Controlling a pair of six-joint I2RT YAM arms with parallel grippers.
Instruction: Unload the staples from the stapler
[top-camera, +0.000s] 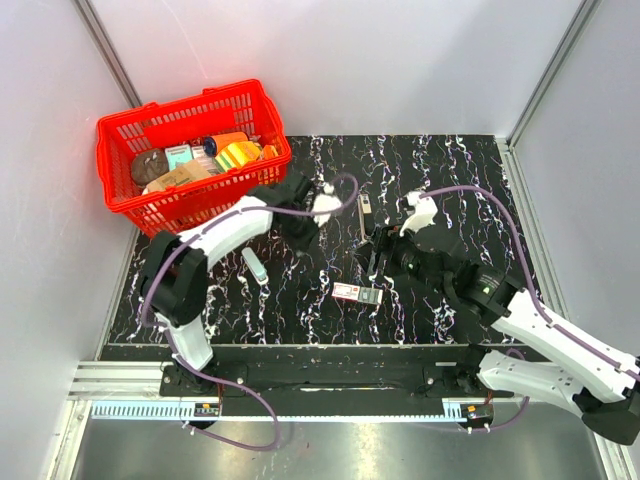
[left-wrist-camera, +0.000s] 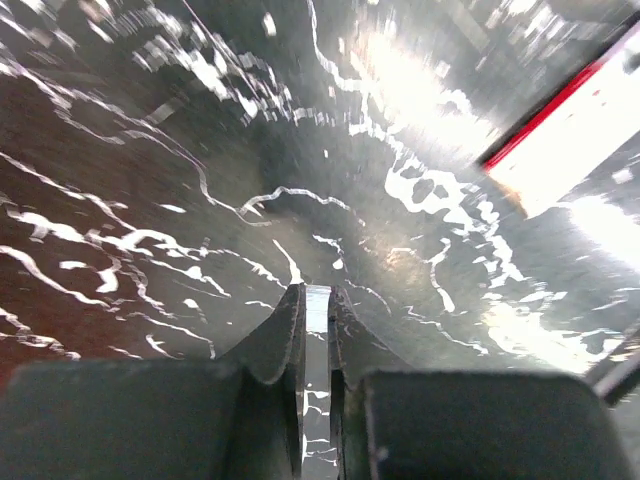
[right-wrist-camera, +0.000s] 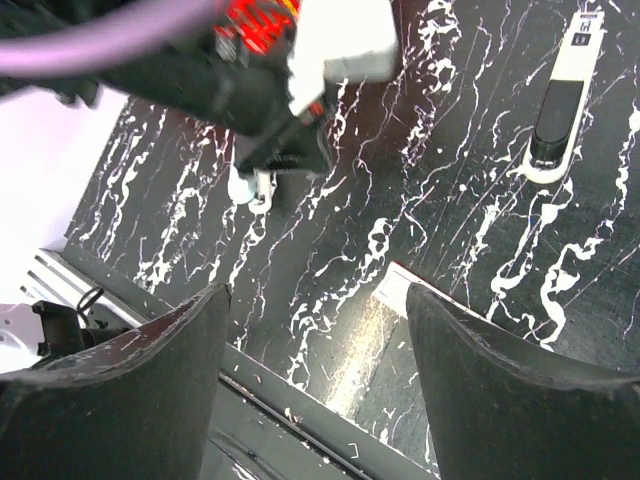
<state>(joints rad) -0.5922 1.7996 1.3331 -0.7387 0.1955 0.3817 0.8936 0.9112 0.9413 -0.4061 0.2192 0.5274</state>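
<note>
The stapler (top-camera: 365, 205) lies flat on the black marbled counter (top-camera: 460, 180), about midway between the two arms, a slim white body with a dark strip along its top, and nothing is touching it. From where I stand it looks closed, and I can't see a strip of staples lying loose anywhere beside it, so my guess is that the real work of the task is yet to come: getting the magazine open and drawing the staples out. Just nearer the arm bases sits a small box (top-camera: 357, 292) with a red and white face, possibly for staples, though the print is too small to read. The right fingers (right-wrist-camera: 500, 380) hang above that box, spread wide apart with nothing between them, close to the stapler but not lined up on it. The left fingers (left-wrist-camera: 275, 350) hover low over bare counter to the stapler's left, drawn nearly together with only a thin slit between them. A pale sliver shows at their tips, and I cannot tell whether that is something pinched or just glare off the counter. A small pale object (top-camera: 255, 265) rests further left, too indistinct to name, and a red basket (top-camera: 180, 212) of groceries stands at the far left corner, well apart from all this.
</note>
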